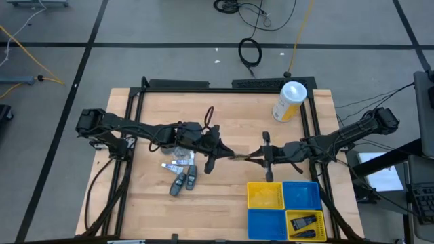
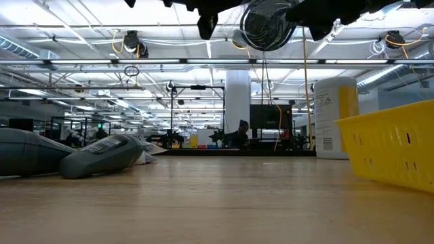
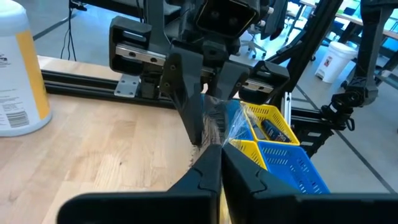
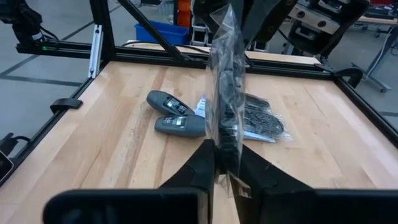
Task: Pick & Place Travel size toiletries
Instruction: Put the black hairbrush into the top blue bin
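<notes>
Light: we see even, bright overhead light; rows of ceiling strips (image 2: 102, 64) glow in the low view.
Shadows: we find only soft, faint ones under the arms on the table (image 1: 224, 203).
Glare: the clear wrap (image 4: 225, 74) shines in patches; the canister (image 1: 289, 100) top looks washed out.
Blur: in the low view we see the near grey pieces (image 2: 102, 154) and yellow basket (image 2: 390, 149) soft, the far room sharper.
Wrist views: our own fingers (image 3: 214, 174) are dark and blurred up close.
</notes>
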